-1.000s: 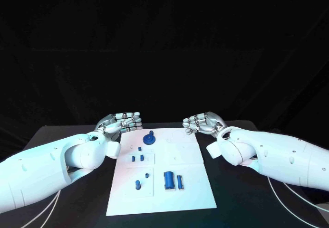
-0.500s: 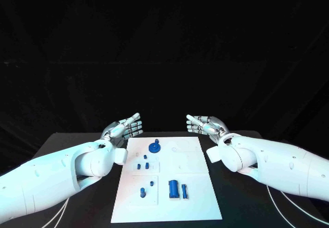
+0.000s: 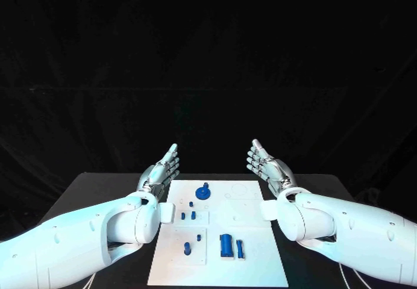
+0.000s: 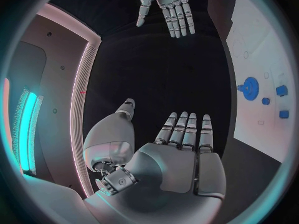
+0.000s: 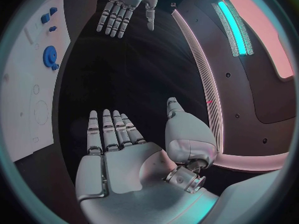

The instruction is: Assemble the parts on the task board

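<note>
A: Biggest first. Black tabletop (image 3: 104, 192), white task board (image 3: 222, 241) lying flat in its middle, long side running away from the robot.

B: Arms?

A: Left robot hand (image 3: 163, 170) raised just off the board's far left corner, right robot hand (image 3: 269, 168) raised off its far right corner. Both flat, fingers straight and side by side, palms facing each other across the board. Nothing held in either. Neither touches the board.

B: Wrist views agree?

A: Yes. Left wrist view: own left robot hand (image 4: 181, 154) flat with thumb out to the side, bare palm, the right robot hand (image 4: 167, 7) opposite with fingers extended. Right wrist view mirrors that: right robot hand (image 5: 118, 149) flat and unloaded, left robot hand (image 5: 124, 5) across from it.

B: Parts?

A: All on the board, between and nearer the robot than the two hands. Blue gear (image 3: 203, 192) near the far end, closest to the left hand, well apart from its fingers. Thick blue cylinder (image 3: 226, 245) toward the near end, thinner blue pin (image 3: 240, 248) just beside it. Small blue pegs (image 3: 188, 215) mid-board on the left side, another small peg (image 3: 187, 247) lower left.

B: Gear in wrist views?

A: Yes, blue gear (image 4: 250, 88) on the board beside the left hand, also seen at (image 5: 49, 56).
</note>
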